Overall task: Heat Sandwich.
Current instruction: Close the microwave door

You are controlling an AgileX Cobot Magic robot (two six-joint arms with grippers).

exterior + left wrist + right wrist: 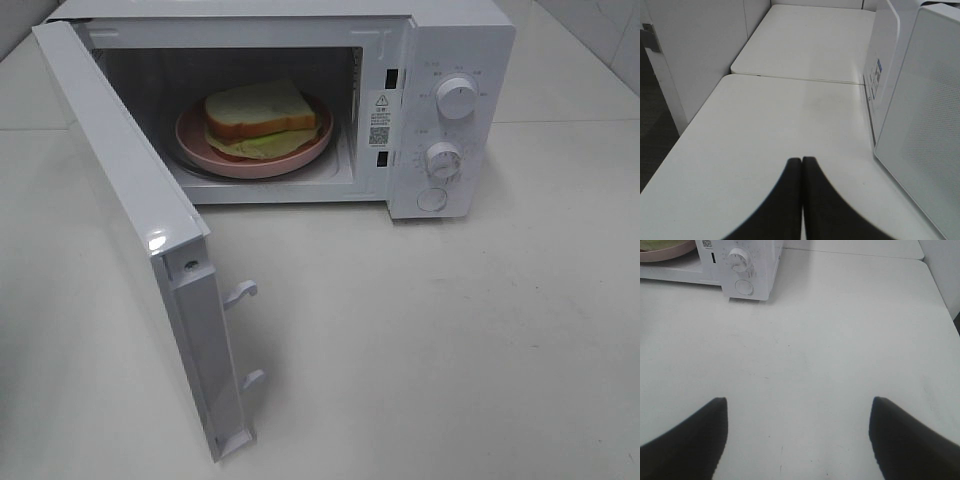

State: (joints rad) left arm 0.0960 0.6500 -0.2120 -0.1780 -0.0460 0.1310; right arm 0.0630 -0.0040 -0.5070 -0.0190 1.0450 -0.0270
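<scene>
The sandwich (260,118), white bread with tan crust and green leaf, lies on a round pink plate (200,143) inside the white microwave (455,45). The microwave door (140,230) stands wide open, swung toward the front left. Neither gripper shows in the exterior high view. In the left wrist view my left gripper (801,161) is shut and empty above the white table, beside the outer face of the door (925,125). In the right wrist view my right gripper (799,402) is open and empty over the table, well in front of the microwave's control panel (740,270); the plate's rim (665,252) shows there.
The microwave has two knobs (456,97) (442,158) and a round button (432,199) on its right panel. Two door latches (242,292) stick out from the open door's edge. The white table (450,340) stretches in front and to the right. A second table (805,45) adjoins.
</scene>
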